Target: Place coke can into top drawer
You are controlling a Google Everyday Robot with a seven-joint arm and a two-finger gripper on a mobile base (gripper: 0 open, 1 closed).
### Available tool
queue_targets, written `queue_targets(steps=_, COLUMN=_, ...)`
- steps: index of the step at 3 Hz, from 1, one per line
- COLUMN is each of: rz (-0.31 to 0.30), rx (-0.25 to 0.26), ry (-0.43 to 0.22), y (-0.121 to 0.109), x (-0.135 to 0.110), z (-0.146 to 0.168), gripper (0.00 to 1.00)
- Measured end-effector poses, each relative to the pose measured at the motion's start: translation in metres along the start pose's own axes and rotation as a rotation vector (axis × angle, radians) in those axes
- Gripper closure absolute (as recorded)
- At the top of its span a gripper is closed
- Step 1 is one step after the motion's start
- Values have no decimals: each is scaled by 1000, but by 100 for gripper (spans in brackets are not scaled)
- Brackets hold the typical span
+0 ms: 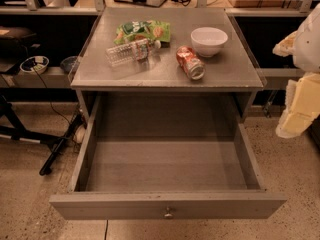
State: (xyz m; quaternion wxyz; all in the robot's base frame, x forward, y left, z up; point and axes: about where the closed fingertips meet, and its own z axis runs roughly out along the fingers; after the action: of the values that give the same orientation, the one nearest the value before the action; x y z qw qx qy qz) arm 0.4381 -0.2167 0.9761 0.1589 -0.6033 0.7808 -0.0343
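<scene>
The coke can [190, 62] lies on its side on the grey cabinet top [230, 69], red-orange with a silver end facing the front. The top drawer [167, 205] is pulled fully open below it, and its inside shows nothing in it; its small round knob [168, 213] sits at the centre of the front panel. My gripper [300, 104] is at the right edge of the view, pale and blocky, well above the drawer and well apart from the can.
A clear plastic water bottle [131, 52] lies on its side on the cabinet top left of the can. A green chip bag [143, 31] lies behind it. A white bowl [209, 40] stands right behind the can. Dark stands and cables [55, 149] sit on the floor at left.
</scene>
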Motion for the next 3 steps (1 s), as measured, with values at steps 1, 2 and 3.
queue_targets(steps=1, rz=0, rx=0, ry=0, y=0, x=0, z=0, gripper=0)
queue_targets(steps=2, rz=71, rx=17, ry=-33, y=-3, x=0, z=-2, gripper=0)
queue_targets(steps=3, rz=200, rx=42, ry=-88, y=-9, x=-3, z=-4, gripper=0)
